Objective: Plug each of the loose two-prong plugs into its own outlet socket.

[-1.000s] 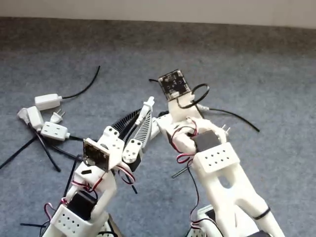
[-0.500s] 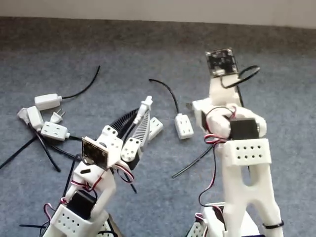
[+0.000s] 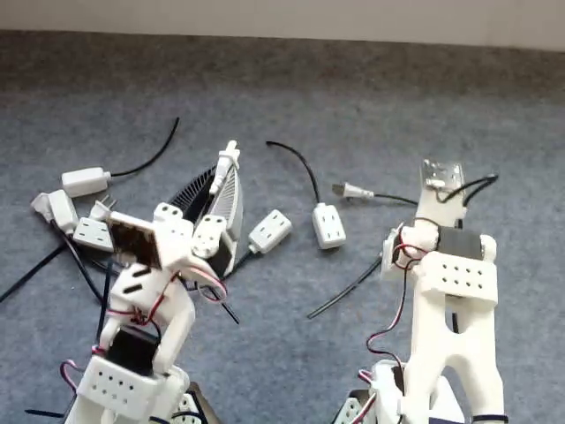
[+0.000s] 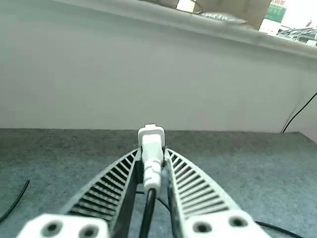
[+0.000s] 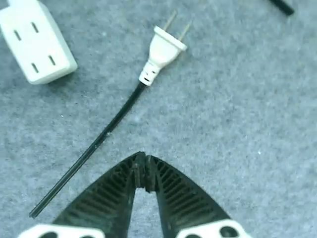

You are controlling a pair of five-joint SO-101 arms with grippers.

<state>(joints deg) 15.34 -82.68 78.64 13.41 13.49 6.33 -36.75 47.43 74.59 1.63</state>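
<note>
As it clamps a plug (image 4: 150, 140), left pincer (image 4: 151, 154) hovers.

White arms (image 3: 450, 353), black ribbed right gripper (image 5: 144, 171)

Soft, even light with only faint shadows.

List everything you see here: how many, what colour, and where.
Outlet sockets: five, white; three clustered at the high view's left, two mid-carpet.
Loose plugs: three, white, black cords; one ahead of the right claw, one right of the mid-carpet sockets, one in the left cluster.
Held plug: one, white; in the left claw.
Carpet: grey, under everything.
Left claw: one, black and white, shut on the plug.
Right claw: one, black, shut, empty.
</note>
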